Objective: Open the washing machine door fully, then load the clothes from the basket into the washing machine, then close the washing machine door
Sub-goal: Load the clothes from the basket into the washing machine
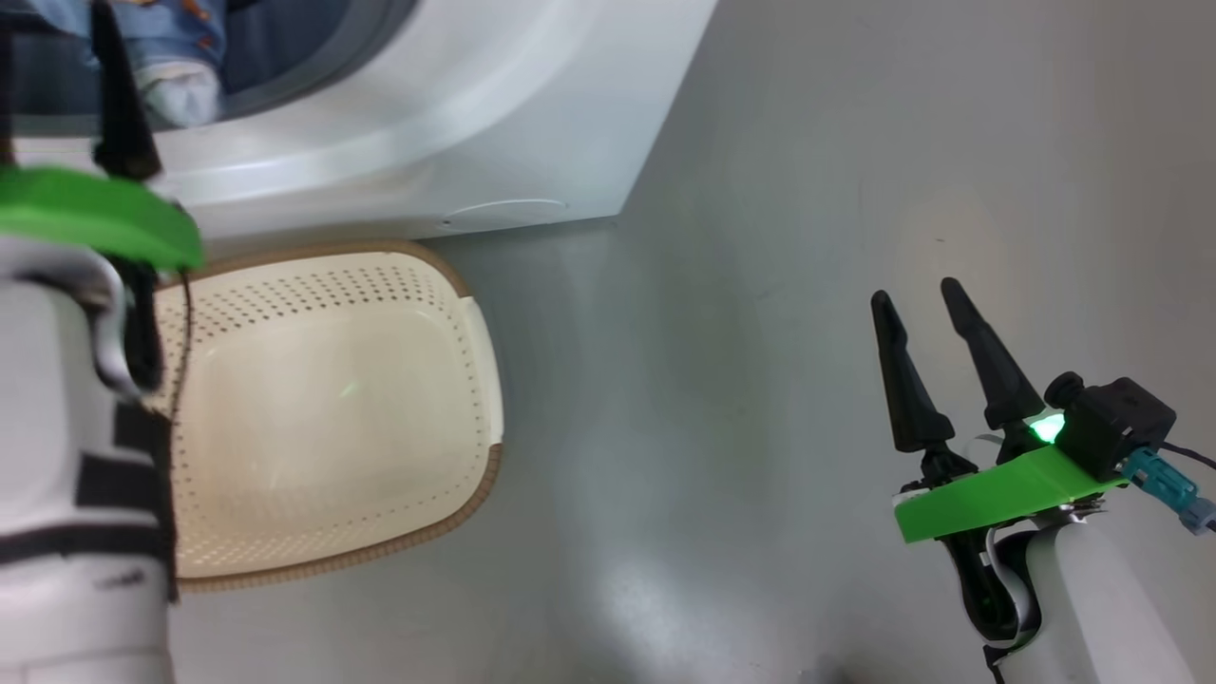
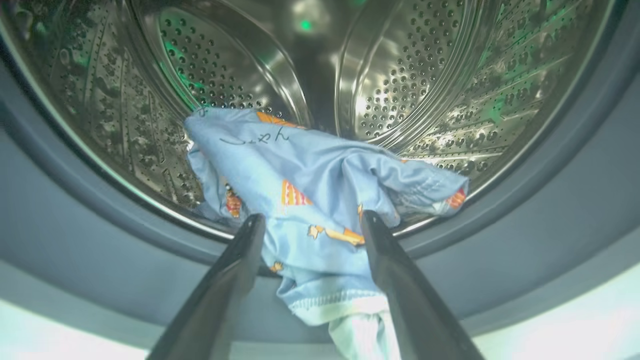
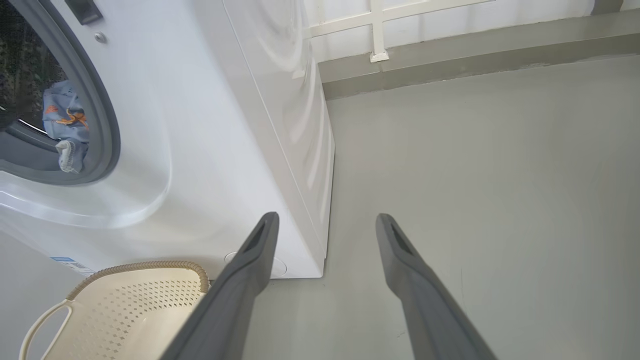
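The white washing machine (image 1: 456, 114) stands with its mouth uncovered; its door is out of view. Light-blue clothes (image 2: 310, 180) with orange prints lie in the steel drum (image 2: 410, 75), one end draped over the grey gasket (image 2: 550, 200) and hanging outside. My left gripper (image 2: 312, 220) is open at the mouth, a finger (image 1: 122, 104) on each side of the cloth. The cream basket (image 1: 332, 399) sits on the floor in front of the machine with nothing in it. My right gripper (image 1: 914, 291) is open over bare floor to the right, holding nothing.
Grey floor (image 1: 760, 380) stretches to the right of the machine's corner. A grey skirting ledge (image 3: 450, 65) and white wall run behind. My pale left forearm (image 1: 66, 475) covers the basket's left side. A small blue label (image 3: 62, 260) sits low on the machine's front.
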You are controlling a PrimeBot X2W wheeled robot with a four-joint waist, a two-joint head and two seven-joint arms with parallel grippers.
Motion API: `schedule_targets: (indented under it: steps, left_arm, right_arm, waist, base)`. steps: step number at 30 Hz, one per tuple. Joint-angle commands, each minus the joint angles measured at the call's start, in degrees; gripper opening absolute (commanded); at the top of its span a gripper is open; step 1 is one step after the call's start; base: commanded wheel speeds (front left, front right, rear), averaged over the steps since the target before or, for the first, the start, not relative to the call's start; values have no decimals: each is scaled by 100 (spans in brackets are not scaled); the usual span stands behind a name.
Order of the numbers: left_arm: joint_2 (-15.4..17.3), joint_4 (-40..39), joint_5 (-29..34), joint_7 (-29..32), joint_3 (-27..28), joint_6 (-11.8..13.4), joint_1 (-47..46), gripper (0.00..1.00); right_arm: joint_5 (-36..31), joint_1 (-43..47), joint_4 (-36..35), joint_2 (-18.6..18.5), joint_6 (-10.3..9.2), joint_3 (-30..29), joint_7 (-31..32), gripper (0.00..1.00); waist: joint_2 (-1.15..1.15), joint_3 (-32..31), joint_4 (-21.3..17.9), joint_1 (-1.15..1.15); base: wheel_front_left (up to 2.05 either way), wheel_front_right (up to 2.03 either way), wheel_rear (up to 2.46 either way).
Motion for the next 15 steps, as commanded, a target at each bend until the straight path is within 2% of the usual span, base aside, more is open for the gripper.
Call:
schedule_targets:
  steps: [1, 15]
  left_arm:
    - [170, -263, 72, -29, 94, -9, 261, 100]
    - [-246, -1548, 77, -29, 193, -13, 2085, 100]
  right_arm:
    - [-34, 70, -145, -49, 9, 81, -28, 100]
    - [-63, 167, -144, -247, 9, 51, -28, 100]
  waist:
    - [0, -42, 87, 0]
    - [0, -220, 352, 0]
  base:
    - [0, 0, 0]
    - [0, 0, 0]
